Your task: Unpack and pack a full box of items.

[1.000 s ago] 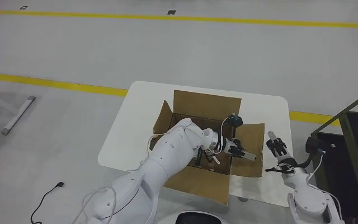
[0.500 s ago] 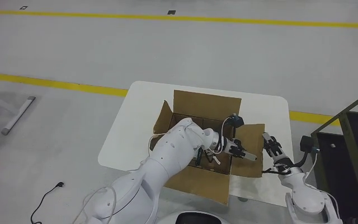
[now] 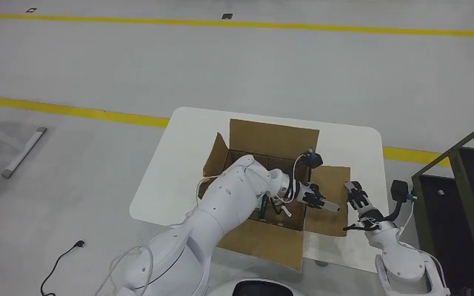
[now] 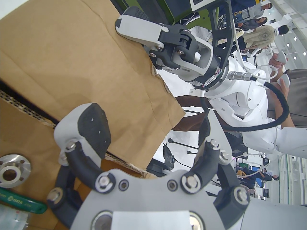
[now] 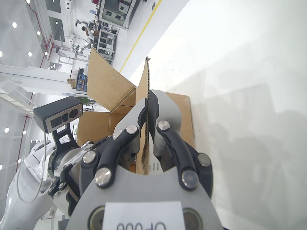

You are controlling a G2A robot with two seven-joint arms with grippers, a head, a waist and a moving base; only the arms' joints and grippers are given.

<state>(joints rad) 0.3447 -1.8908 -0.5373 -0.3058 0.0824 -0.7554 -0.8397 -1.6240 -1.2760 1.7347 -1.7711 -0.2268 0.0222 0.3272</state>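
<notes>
Inward comes my right gripper [image 5: 149, 107], now clamped on the flap [image 4: 72, 60] at its free edge. Light, stiff cardboard; creases easily.

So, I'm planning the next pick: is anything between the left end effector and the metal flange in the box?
Nothing visible. The left end effector hangs open at the box wall, the flange lying bare beside a green-handled tool; the right end effector grips the flap.
</notes>
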